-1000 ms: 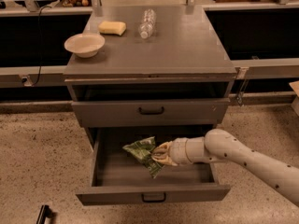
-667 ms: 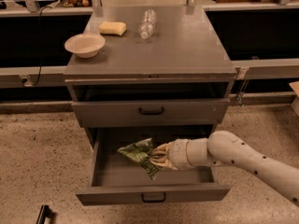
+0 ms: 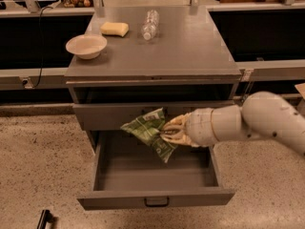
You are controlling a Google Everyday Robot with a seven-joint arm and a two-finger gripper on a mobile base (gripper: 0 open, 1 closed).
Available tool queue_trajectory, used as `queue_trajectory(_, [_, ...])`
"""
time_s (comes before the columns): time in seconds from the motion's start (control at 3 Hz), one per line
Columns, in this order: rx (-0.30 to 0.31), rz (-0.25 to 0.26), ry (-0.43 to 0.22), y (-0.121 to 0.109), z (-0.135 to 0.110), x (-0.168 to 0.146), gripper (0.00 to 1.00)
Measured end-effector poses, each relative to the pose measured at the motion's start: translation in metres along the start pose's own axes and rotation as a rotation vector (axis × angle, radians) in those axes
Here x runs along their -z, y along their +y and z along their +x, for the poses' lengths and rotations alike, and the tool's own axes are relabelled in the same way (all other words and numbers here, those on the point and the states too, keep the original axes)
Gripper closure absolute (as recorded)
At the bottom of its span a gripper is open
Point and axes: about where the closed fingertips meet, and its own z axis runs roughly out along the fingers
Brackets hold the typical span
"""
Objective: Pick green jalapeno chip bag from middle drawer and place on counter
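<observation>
The gripper (image 3: 167,130), clamped on the green jalapeno chip bag (image 3: 144,126), holds it above the rear edge of the open middle drawer (image 3: 119,200), so the lift-out step is in hand; next it must clear the front edge of the counter (image 3: 195,51).

Arm (image 3: 238,123) extended leftward, fingers (image 3: 175,128) clamped, mid-frame

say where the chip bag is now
Centre of the camera view, the green jalapeno chip bag hangs in the gripper above the open middle drawer, below the counter.
</observation>
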Motion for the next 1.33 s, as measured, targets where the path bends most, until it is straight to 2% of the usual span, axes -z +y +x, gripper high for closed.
queue_trajectory(0.33, [-0.060, 0.002, 0.003, -0.045, -0.020, 0.048, 1.00])
queue_trajectory(0.67, [-0.182, -0.027, 0.027, -0.090, -0.007, 0.069, 1.00])
queue_trajectory(1.0, [-0.285, -0.039, 0.042, -0.142, 0.004, 0.066, 1.00])
queue_trajectory(1.33, [-0.358, 0.024, 0.073, -0.209, 0.006, 0.070, 1.00])
